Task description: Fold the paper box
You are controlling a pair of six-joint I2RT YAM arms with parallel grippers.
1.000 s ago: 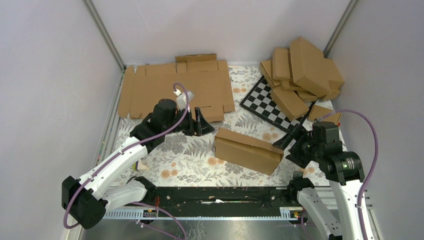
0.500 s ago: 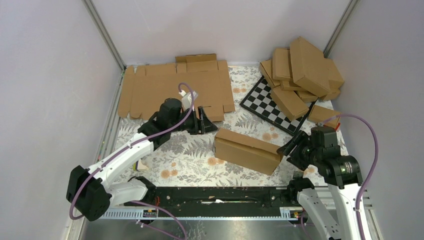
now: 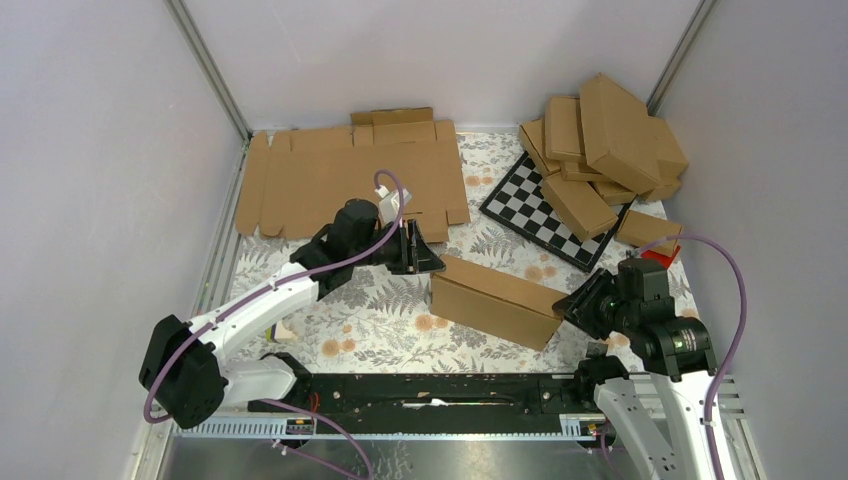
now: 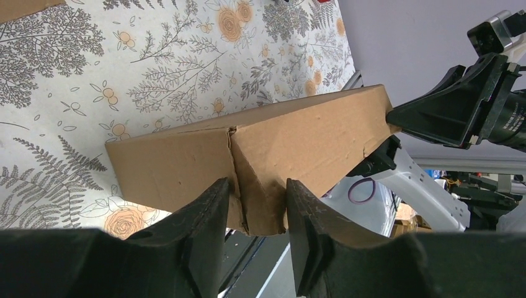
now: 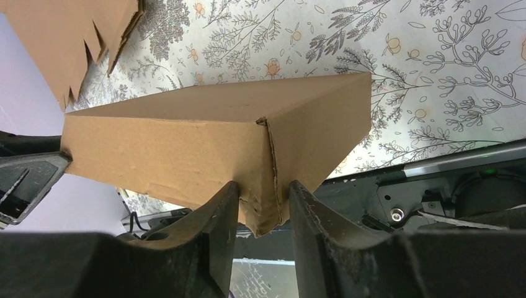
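The paper box (image 3: 495,300) lies closed on the flowered table top, a long brown cardboard block slanting from upper left to lower right. My left gripper (image 3: 428,257) is at its left end; in the left wrist view the gripper (image 4: 257,194) pinches the box's (image 4: 260,149) lower corner, with both fingers against the cardboard. My right gripper (image 3: 568,303) is at the right end; in the right wrist view the gripper (image 5: 263,195) is likewise closed on a corner of the box (image 5: 198,139). The far arm's fingers show at the box's other end in each wrist view.
Flat brown cardboard sheets (image 3: 340,175) lie at the back left. A checkered board (image 3: 535,210) and a pile of folded boxes (image 3: 605,140) fill the back right, with a small box (image 3: 648,228) near the right arm. A black rail (image 3: 430,392) runs along the near edge.
Both arms were already near the box's ends; the left one has moved slightly rightward and the right one has barely moved sideways. Their jaws have narrowed from wide open onto the box's corners.
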